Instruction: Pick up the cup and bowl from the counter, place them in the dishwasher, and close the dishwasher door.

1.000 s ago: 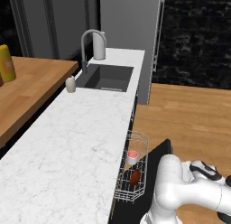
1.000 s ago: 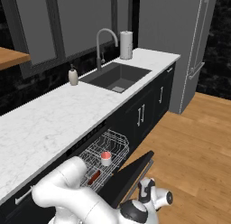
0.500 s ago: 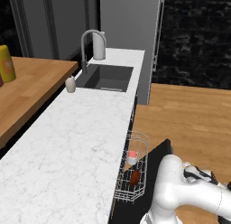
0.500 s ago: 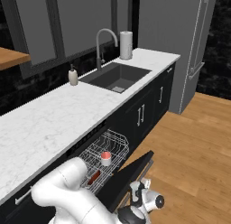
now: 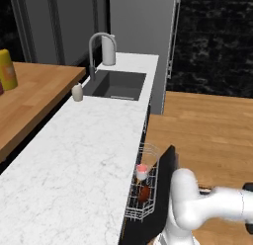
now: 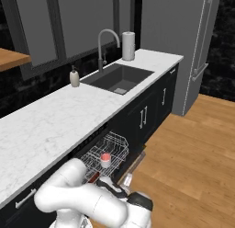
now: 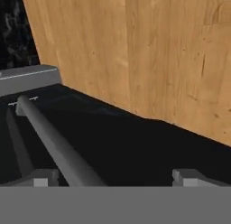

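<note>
1. The gripper (image 7: 115, 175) hangs low beside the dishwasher door (image 7: 135, 146), its two dark tips spread wide apart with nothing between them; it is released and holds nothing.
2. Right in front of the gripper lies the door's dark flat face, and a grey bar handle (image 7: 54, 144) runs across that face from the far left down toward the left fingertip (image 7: 39, 178). I cannot tell whether the tip touches the bar.
3. Beyond the door, past the gripper, is the wooden floor (image 7: 149, 51).
4. From behind the arm, the door (image 5: 165, 189) stands partly open, tilted out from the dark cabinets, with the white arm bent down just beside its outer face.
5. On the other side of the door from the gripper, the wire rack (image 6: 106, 151) is pulled out of the dishwasher (image 6: 92, 144).
6. The cup (image 6: 106, 160) sits upright in the rack, its reddish inside facing up; in the left base view the cup (image 5: 142, 172) is near the middle of the rack.
7. The bowl (image 5: 144, 193) lies in the rack just beside the cup, on the side nearer the arm, dark reddish-brown against the wires.
8. Above the rack and well above the gripper runs the counter (image 5: 79, 160), white with grey veins.
9. Far along the counter from the gripper are the sink (image 6: 117, 80), the faucet (image 6: 104, 45) and a small soap bottle (image 6: 74, 78).
</note>
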Robot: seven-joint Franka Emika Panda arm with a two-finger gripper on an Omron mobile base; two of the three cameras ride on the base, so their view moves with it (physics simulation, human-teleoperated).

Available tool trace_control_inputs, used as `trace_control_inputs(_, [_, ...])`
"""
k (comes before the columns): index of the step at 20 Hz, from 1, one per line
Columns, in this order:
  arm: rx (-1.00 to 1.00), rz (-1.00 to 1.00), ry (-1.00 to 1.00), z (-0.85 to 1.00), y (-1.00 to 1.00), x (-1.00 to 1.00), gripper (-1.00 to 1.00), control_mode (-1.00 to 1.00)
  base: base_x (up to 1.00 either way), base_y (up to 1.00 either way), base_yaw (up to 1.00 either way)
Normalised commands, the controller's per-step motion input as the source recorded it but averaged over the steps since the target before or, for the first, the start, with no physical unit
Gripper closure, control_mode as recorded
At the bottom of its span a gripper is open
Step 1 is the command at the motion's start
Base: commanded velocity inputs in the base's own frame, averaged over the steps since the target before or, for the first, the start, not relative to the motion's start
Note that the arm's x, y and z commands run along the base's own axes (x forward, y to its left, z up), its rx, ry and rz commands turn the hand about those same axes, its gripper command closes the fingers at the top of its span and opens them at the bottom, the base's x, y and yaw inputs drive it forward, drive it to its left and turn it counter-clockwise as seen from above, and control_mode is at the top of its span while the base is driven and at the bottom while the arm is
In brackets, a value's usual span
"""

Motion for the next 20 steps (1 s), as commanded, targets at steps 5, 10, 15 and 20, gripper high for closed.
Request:
trace_control_inputs(5, [0.37,0.45,0.37,0.95,1.00,0.27,-1.00,-1.00,0.00,0.00,0.00])
trace_control_inputs(10, [0.44,0.49,0.38,0.64,0.96,0.23,-1.00,-1.00,0.00,0.00,0.00])
trace_control_inputs(15, [0.40,0.47,0.13,0.04,1.00,0.00,-1.00,-1.00,0.00,0.00,0.00])
trace_control_inputs(20, [0.46,0.43,-0.02,-0.28,1.00,0.00,-1.00,-1.00,0.00,0.00,0.00])
